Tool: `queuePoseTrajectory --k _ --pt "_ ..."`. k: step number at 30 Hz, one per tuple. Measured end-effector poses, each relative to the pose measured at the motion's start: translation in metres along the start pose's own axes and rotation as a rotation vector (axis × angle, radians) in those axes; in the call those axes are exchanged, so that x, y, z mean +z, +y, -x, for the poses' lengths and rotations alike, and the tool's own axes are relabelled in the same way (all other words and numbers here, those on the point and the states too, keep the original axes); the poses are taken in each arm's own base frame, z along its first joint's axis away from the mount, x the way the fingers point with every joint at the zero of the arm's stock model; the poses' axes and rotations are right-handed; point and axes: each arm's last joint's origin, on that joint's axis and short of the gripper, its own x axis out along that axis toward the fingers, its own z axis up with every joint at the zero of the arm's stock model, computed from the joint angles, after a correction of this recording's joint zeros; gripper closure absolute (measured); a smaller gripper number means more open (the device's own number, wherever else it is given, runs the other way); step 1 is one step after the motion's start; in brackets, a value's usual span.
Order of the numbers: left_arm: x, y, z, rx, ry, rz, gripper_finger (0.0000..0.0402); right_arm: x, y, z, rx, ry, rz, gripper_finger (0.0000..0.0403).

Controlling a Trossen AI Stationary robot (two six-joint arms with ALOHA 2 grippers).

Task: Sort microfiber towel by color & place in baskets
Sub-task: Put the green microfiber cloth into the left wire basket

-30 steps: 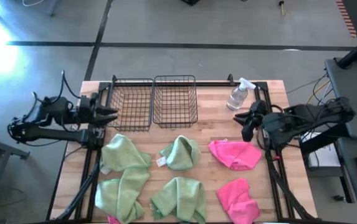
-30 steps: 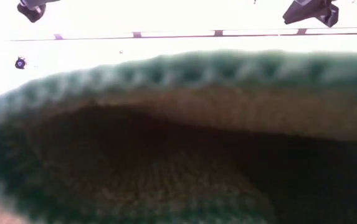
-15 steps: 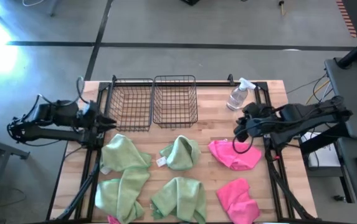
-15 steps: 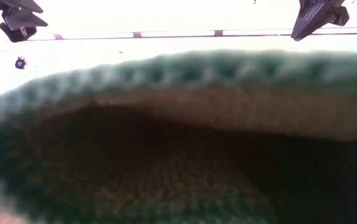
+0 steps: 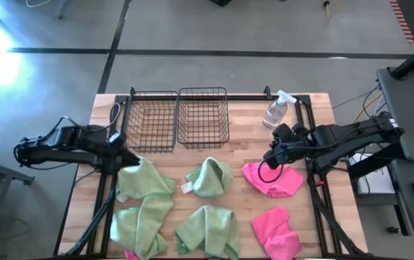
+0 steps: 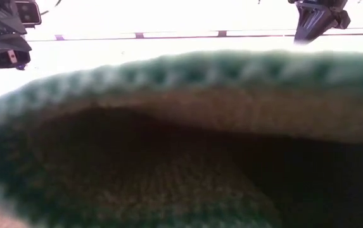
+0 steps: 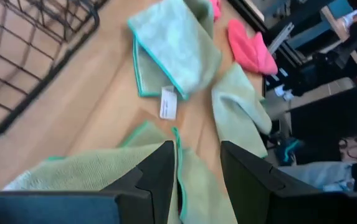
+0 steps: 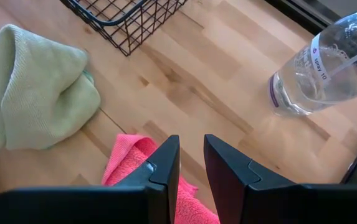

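Hovering at mid-left of the high view, the left gripper [image 5: 125,156] holds its jaws parted with nothing between them, just over the upper-left light green towel [image 5: 145,178]; the right gripper [image 5: 270,156], right of centre, is likewise parted and empty above the upper pink towel [image 5: 273,179]. These cloths look soft, light and limp, likely to drape and drag, so a pinch on a raised fold should suit better than a flat edge. Two empty wire baskets [image 5: 152,120] stand side by side at the upper centre, bare wood before them; a spray bottle [image 5: 277,111] stands near the right arm's path.
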Motion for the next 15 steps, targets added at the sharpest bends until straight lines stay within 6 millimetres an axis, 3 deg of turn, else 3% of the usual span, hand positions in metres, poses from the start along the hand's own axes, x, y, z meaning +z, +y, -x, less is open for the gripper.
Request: queuePoseTrajectory --k 6,15 --pt "-0.004 0.002 -0.003 -0.024 0.057 0.023 0.0286 0.0 0.0 0.0 0.001 -0.001 0.0 0.0335" --pt "-0.011 0.011 -0.008 0.089 0.113 0.115 0.0286 0.0 0.003 -0.004 -0.014 0.009 0.009 0.0335"
